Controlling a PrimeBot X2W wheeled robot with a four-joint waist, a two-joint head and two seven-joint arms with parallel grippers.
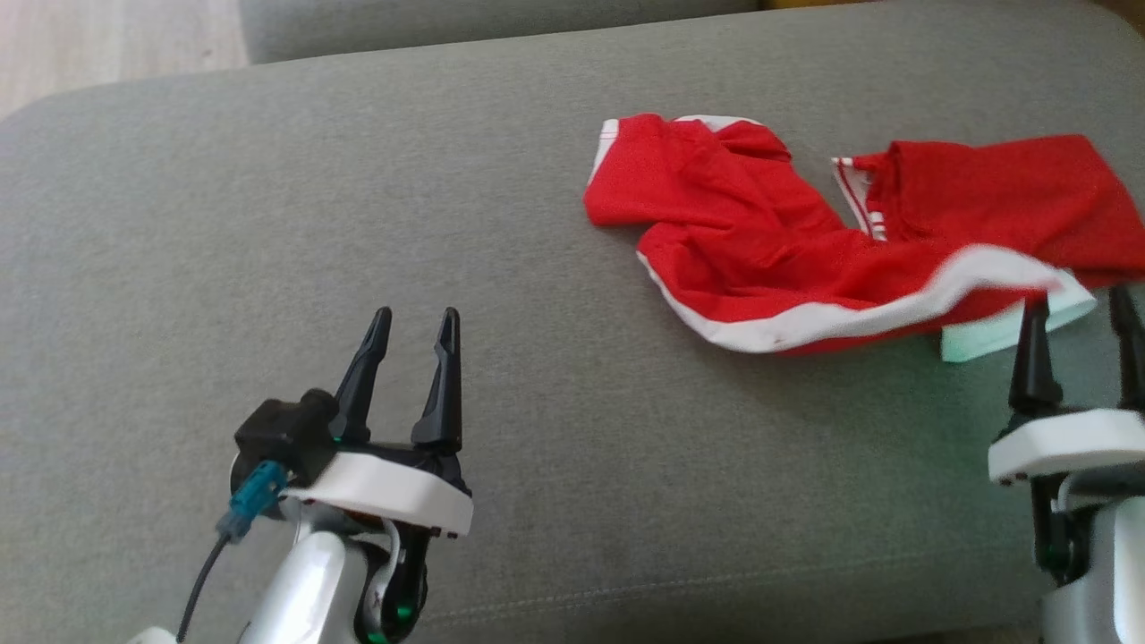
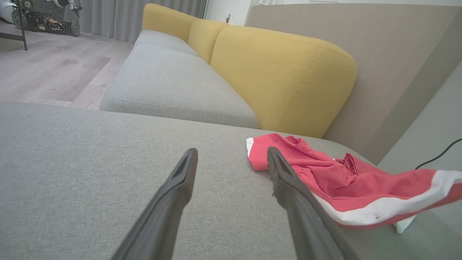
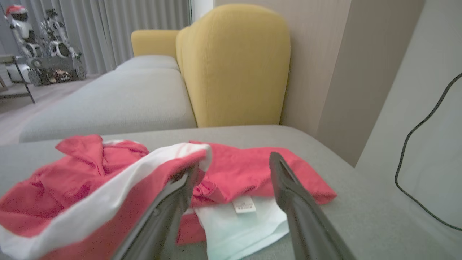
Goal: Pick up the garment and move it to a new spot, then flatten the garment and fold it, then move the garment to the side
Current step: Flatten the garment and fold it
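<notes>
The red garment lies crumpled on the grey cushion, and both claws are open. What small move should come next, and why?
Probably draw the right claw back a little: the white-banded edge of the garment seems to lean on one of its fingers. Clear of it, the edge could drop, and flattening could begin. The left claw stands open, apart from the cloth.

Left gripper (image 1: 416,315): lower left, two dark fingers spread apart, pointing up and slightly right. Right gripper (image 1: 1078,300): lower right edge, fingers spread likewise, upright. Pale forearm (image 1: 304,581) under each.
</notes>
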